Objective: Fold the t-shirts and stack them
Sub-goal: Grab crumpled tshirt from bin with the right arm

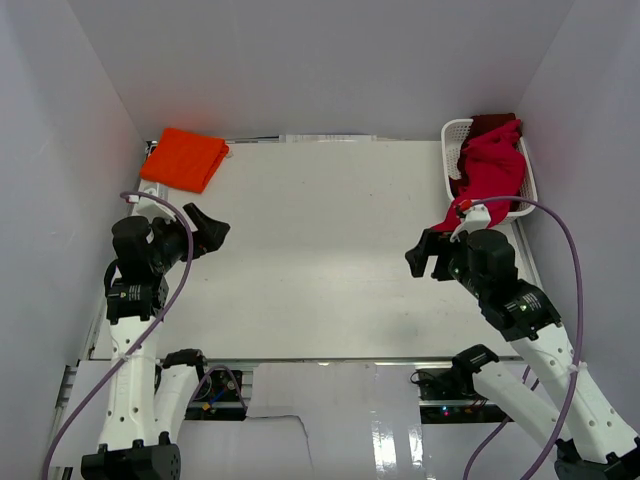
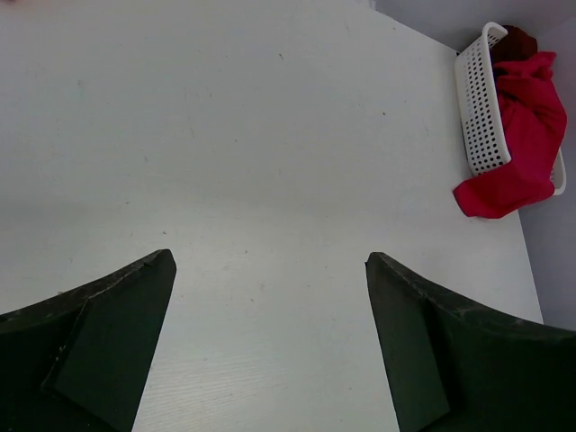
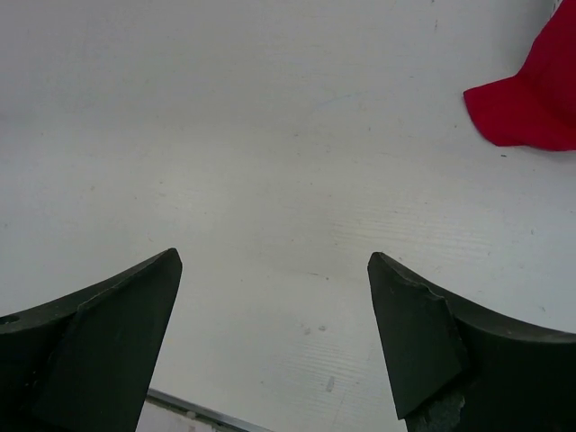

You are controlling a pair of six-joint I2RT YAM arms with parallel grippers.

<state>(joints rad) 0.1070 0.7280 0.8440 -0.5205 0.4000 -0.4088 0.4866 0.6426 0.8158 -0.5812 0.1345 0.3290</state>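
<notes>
Orange t-shirt: 1 | red t-shirt: 1 | maroon t-shirt: 1

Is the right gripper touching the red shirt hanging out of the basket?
Apart. The right wrist view shows bare table between the open right gripper and the red shirt.

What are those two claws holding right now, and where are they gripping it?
Nothing. The left gripper and the right gripper both stand wide open and empty.
</notes>
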